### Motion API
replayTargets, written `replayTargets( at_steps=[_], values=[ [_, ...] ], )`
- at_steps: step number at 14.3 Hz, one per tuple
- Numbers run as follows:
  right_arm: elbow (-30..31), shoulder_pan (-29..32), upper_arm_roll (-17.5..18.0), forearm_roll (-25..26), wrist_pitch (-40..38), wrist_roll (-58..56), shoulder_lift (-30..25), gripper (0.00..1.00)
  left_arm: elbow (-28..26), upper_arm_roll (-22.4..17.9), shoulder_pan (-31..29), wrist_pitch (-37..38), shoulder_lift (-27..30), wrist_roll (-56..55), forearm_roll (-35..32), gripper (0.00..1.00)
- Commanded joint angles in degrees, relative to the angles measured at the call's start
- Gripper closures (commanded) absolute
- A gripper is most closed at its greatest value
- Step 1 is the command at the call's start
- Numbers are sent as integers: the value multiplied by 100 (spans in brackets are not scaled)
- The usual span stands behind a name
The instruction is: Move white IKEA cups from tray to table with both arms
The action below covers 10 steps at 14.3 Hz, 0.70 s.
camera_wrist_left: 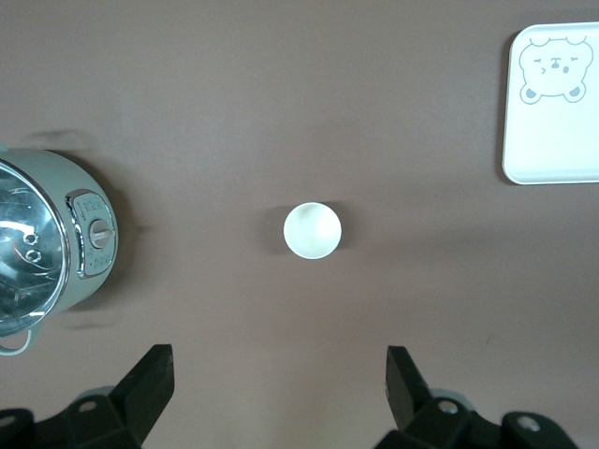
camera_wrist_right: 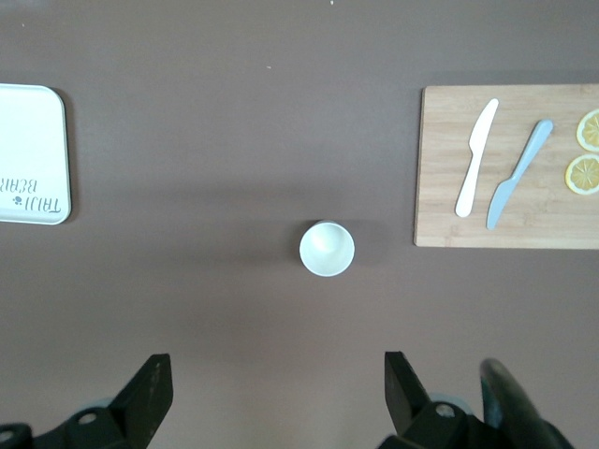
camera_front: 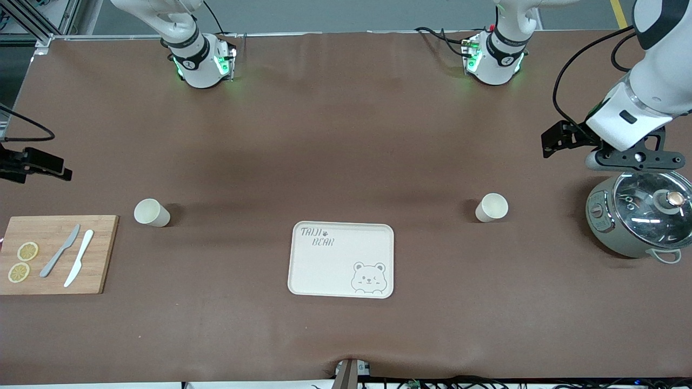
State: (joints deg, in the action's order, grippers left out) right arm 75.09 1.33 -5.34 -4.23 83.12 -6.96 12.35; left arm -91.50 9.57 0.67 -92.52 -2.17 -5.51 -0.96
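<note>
Two white IKEA cups stand upright on the brown table. One cup (camera_front: 152,212) (camera_wrist_right: 327,248) is toward the right arm's end, the other cup (camera_front: 491,207) (camera_wrist_left: 313,230) toward the left arm's end. My left gripper (camera_wrist_left: 279,355) hangs open and empty, high over the table by the cooker, apart from its cup; its hand (camera_front: 638,158) shows in the front view. My right gripper (camera_wrist_right: 275,360) also hangs open and empty above the table, apart from its cup. Only a black part of that hand (camera_front: 35,163) shows in the front view.
A cream tray with a bear drawing (camera_front: 341,259) lies between the cups, nearer the front camera. A wooden board (camera_front: 57,254) with two knives and lemon slices sits at the right arm's end. A grey cooker with a glass lid (camera_front: 640,219) stands at the left arm's end.
</note>
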Motion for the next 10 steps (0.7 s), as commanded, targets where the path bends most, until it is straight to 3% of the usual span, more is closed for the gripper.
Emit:
replayTargets(
  at_steps=[1, 5, 10],
  values=[
    [707, 8, 24, 107, 143, 404, -522, 0, -8, -25, 21, -29, 50, 50, 123, 0],
    [918, 61, 200, 168, 99, 845, -759, 0, -26, -16, 13, -29, 41, 58, 219, 0],
    [1877, 61, 261, 212, 574, 1214, -1331, 0, -26, -16, 30, -29, 41, 24, 237, 0]
  ],
)
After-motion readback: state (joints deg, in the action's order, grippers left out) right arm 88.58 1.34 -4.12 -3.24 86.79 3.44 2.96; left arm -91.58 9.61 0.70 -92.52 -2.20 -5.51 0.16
